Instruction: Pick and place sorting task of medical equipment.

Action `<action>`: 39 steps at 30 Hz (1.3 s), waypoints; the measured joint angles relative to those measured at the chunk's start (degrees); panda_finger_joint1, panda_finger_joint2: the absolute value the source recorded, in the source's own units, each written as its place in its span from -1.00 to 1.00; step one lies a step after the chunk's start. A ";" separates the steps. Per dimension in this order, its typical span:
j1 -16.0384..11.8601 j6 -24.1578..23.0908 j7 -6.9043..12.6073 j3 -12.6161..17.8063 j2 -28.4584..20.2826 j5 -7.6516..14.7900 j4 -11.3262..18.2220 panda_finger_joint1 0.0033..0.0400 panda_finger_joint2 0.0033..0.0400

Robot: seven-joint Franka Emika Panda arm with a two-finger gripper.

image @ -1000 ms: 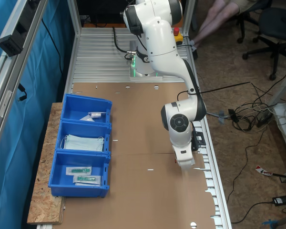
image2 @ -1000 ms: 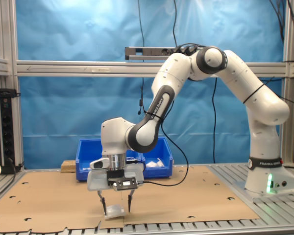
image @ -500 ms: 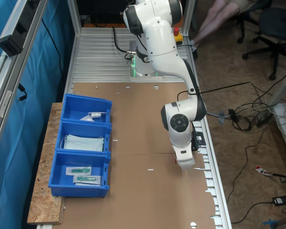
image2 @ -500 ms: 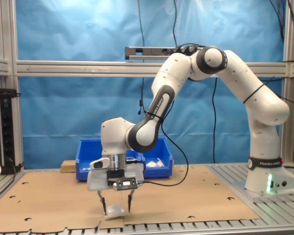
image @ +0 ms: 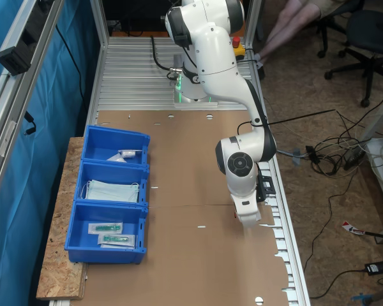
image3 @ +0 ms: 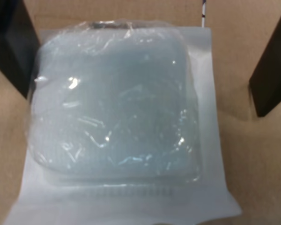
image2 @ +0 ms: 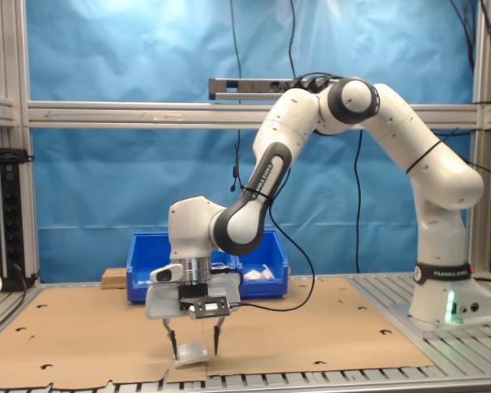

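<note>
1. Gauze-type packet, white, soft, squarish, sealed in clear film, lies flat on the brown cardboard-covered bench; in the second exterior view it sits low in the frame, a bit left of centre, near the bench's front edge.
2. My tool is down over the packet, fingers apart, one black finger on each side of it. In the wrist view the one in the frame's upper left looks to touch the film and the other stands clear of it. Not clamped yet, as far as I can judge.
3. In the first exterior view my arm and tool body sit right of centre, covering the packet.
4. Blue three-compartment bin is at the lower left of the first exterior view, well apart from the packet. Upper compartment holds a small white item, middle one pale blue face masks, lower one clear packets with green sticks.
5. Progress, my judgement: early in this pick. The packet is not yet gripped or lifted. Left to do: close on it, lift, carry across the bench, drop it in a compartment, likely the upper one with the similar white item, though I can't confirm the match at this size.
</note>
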State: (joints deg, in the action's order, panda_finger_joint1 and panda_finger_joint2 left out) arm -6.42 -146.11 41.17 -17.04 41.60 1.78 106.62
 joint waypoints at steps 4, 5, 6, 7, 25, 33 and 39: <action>0.00 0.00 0.00 0.00 0.00 0.00 0.00 1.00 1.00; 0.00 0.00 0.00 0.00 0.00 0.00 0.00 1.00 1.00; 0.00 0.00 0.00 0.00 0.00 0.00 0.00 1.00 1.00; 0.00 0.00 0.00 0.00 0.00 0.00 0.00 1.00 1.00; 0.01 -0.19 0.00 0.03 -0.13 0.00 -0.12 -0.48 -0.48; 0.02 -0.22 0.00 0.03 -0.27 0.00 -0.13 -0.76 -0.76; 0.10 -0.19 0.00 0.30 -0.65 0.00 0.00 -0.76 -0.76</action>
State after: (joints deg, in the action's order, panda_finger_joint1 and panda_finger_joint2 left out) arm -6.31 -146.29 41.17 -16.74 40.95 1.78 106.62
